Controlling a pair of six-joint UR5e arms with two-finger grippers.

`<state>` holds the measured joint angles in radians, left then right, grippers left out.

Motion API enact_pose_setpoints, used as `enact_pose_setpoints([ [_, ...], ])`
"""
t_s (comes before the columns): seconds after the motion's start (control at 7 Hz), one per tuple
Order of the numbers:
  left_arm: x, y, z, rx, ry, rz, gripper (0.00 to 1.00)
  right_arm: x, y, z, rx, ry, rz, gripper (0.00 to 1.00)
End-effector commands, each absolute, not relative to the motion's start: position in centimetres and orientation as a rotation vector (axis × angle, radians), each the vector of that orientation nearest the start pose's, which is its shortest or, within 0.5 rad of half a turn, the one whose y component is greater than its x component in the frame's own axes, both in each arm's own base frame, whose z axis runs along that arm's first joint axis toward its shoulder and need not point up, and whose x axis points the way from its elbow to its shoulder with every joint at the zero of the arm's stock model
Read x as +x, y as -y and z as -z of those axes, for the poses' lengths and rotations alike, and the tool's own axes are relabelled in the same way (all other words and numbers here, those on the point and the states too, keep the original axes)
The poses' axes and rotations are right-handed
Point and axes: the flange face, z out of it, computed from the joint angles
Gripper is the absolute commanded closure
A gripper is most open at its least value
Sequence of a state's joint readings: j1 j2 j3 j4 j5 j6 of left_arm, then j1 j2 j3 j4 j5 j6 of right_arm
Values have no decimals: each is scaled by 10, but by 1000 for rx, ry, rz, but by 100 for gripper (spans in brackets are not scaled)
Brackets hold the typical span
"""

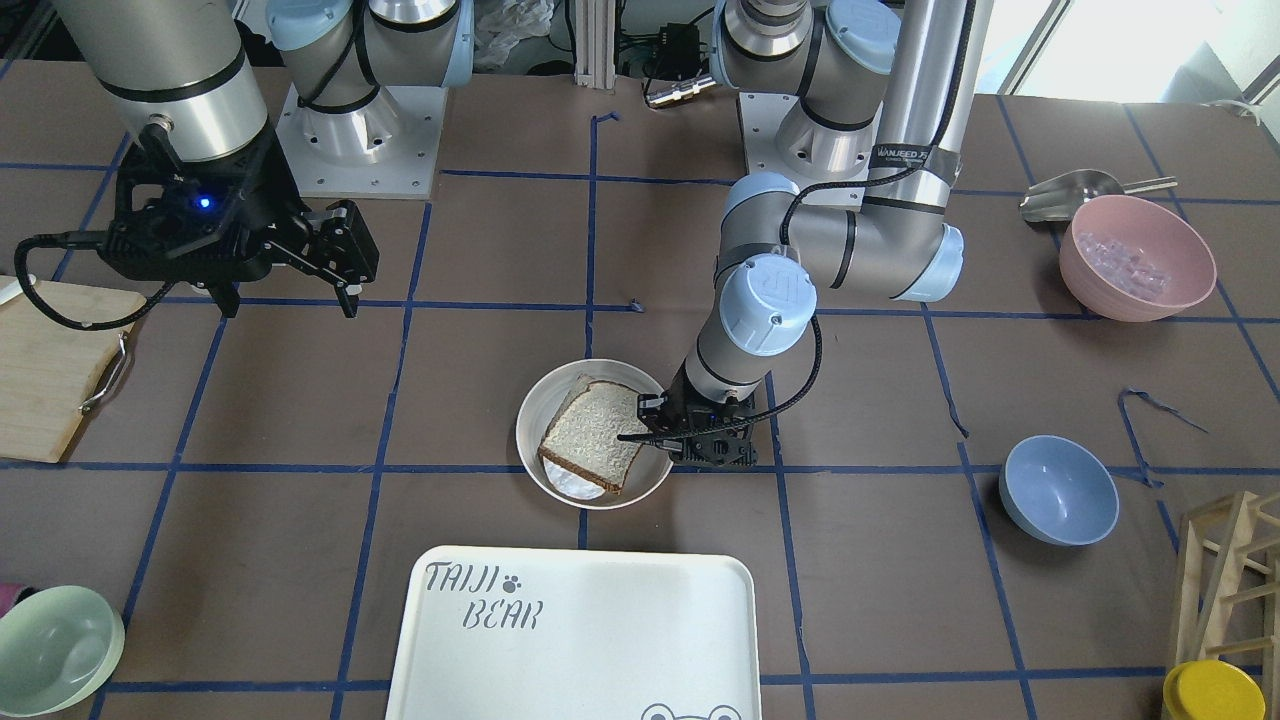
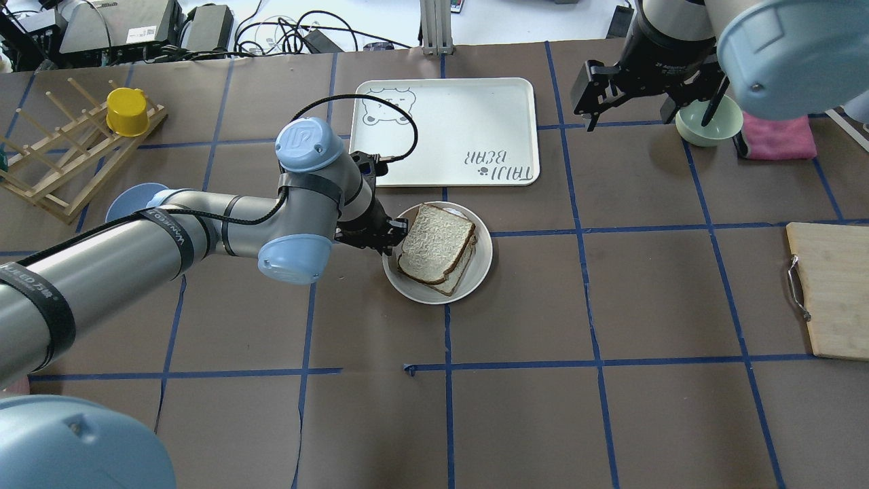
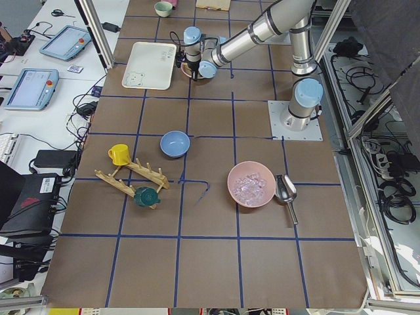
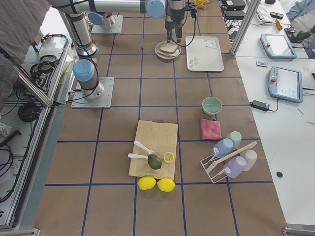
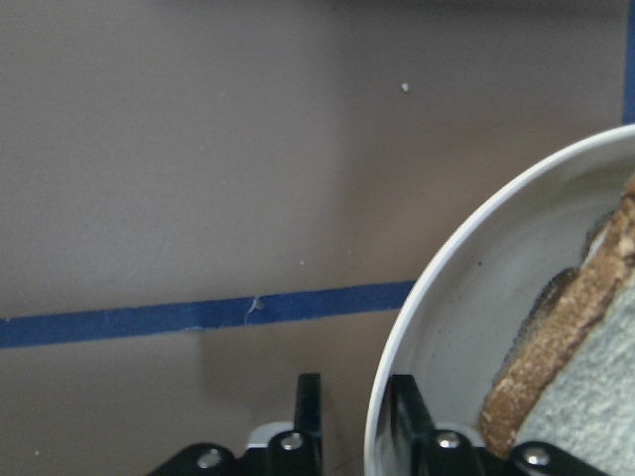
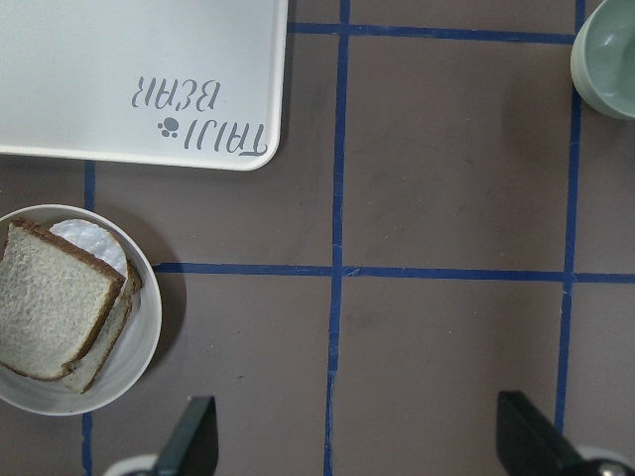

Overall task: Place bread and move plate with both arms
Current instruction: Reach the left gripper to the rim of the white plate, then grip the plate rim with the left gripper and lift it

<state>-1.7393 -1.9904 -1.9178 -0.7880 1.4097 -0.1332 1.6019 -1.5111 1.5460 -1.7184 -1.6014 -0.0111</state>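
The pale-crumbed, dark-crusted slice of bread [image 2: 434, 241] lies on top of a second slice in the round, shallow off-white plate [image 2: 483, 255]. The plate sits just beside the long edge of the white rectangular "TAIJI BEAR" tray [image 2: 448, 119], on the robot's side of it. The placing looks done, so the step in hand is judged to be taking hold of the plate.

The left gripper [image 5: 352, 392] is low at the plate's rim, at the end away from the tray's lettering. Its jaws are narrowed and sit astride the rim. A strip of table shows between the outer finger [image 5: 309, 409] and the rim, so the pinch does not look closed yet. The right gripper [image 1: 290, 298] hangs high off the tray's lettered short end, well apart from the plate, with its jaws spread wide.

To do this well, the left should close squarely on the rim without nudging the plate. The right should come down on the opposite rim, clear of the crust. Both should then lift level and together, or the stacked slices may slide.
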Motion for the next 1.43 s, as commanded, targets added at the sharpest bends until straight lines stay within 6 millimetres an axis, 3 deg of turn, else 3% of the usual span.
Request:
enact_pose_setpoints([
  [0.0,-238,525,-192,47,-3306,2,100,147,523,-485,-60,-3168,178,0],
  [0.29,-224,537,-208,-17,-3350,33,100,146,523,-485,-60,-3173,176,0],
  [0.71,-222,570,-262,-132,-3396,-39,100,145,523,-485,-25,-3182,175,0],
  [0.86,-219,577,-271,-195,-3423,-28,100,145,523,-485,-25,-3182,175,0],
  [1.0,-200,591,-277,-261,-3455,-3,100,145,523,-485,-25,-3182,175,0],
  [1.14,-187,611,-274,-262,-3446,36,100,145,523,-485,-25,-3182,175,0],
  [1.29,-188,634,-274,-260,-3448,67,100,145,523,-485,-25,-3181,178,0],
])
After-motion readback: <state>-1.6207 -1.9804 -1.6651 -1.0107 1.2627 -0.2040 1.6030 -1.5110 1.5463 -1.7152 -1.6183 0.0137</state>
